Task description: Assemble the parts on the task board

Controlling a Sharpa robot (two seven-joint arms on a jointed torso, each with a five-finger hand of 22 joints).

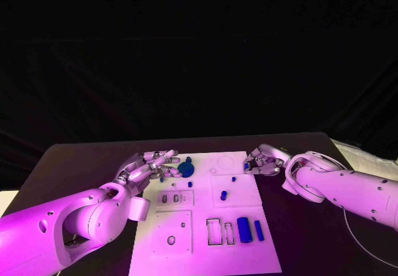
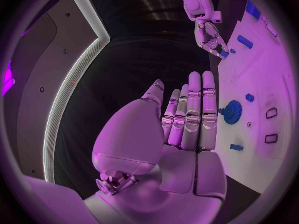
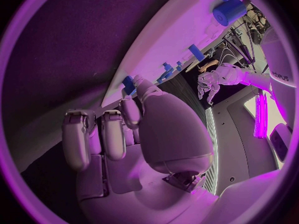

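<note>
Two hands at the far end of the white board (image 1: 249, 253), one on each side. Left hand (image 1: 151, 167) over the board's far-left corner, fingers straight and side by side (plain in the left wrist view, (image 2: 190, 119)), holding nothing. Just right of its fingertips, a round blue gear (image 1: 187, 169) lying on the board, near them but whether touching cannot be told; seen too in the left wrist view (image 2: 232, 109). Right hand (image 1: 261, 161) at the far-right edge, fingers curled together with a small blue piece (image 1: 246, 166) at the tips, apparently pinched; same piece at the fingertips in the right wrist view (image 3: 129, 83). Farther toward the near end, a short blue peg (image 1: 223, 195) on the middle-right panel and a tiny one (image 1: 233, 179) just beyond it. Near-right corner: a thick blue cylinder (image 1: 244, 229) lying beside a thinner blue bar (image 1: 259, 230), close but apart, with empty rectangular slots (image 1: 214, 231) to their left. Two small dark slots (image 1: 170, 198) on the middle-left panel.
</note>
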